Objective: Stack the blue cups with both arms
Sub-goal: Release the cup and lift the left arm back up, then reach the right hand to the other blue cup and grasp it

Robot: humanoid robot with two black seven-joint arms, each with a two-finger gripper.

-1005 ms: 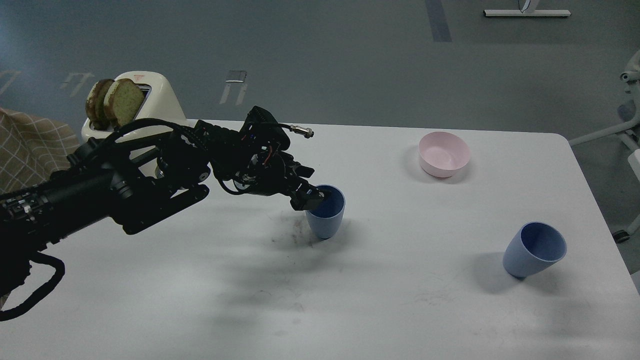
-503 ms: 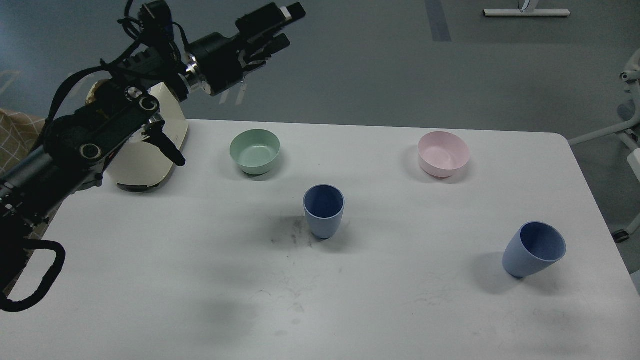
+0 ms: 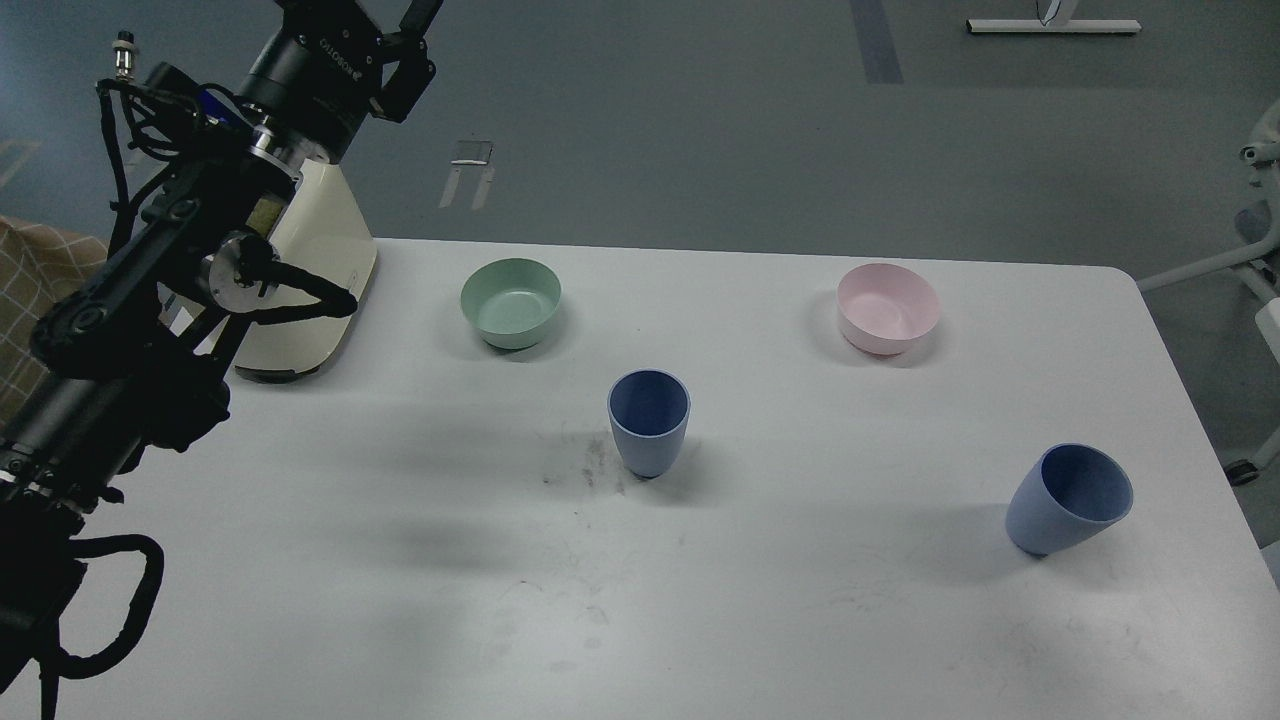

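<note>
One blue cup (image 3: 648, 422) stands upright on the white table (image 3: 400, 560), near its middle. The second blue cup (image 3: 1068, 498) stands far to the right, near the table's right edge, and looks tilted to the right. My left arm is raised high at the upper left. Its gripper (image 3: 415, 25) reaches the top edge of the view, far above and to the left of the middle cup. Its fingers are cut off by the frame, so I cannot tell how they stand. It holds nothing that I can see. My right arm is out of view.
A green bowl (image 3: 510, 302) sits behind and to the left of the middle cup. A pink bowl (image 3: 888, 307) sits at the back right. A cream toaster (image 3: 320, 270) stands at the back left, partly behind my left arm. A checked cloth (image 3: 40, 280) lies at the left edge.
My left gripper was at the rim of the middle cup. It has swung up and left to the top of the view, leaving the cup standing and uncovering the green bowl.
</note>
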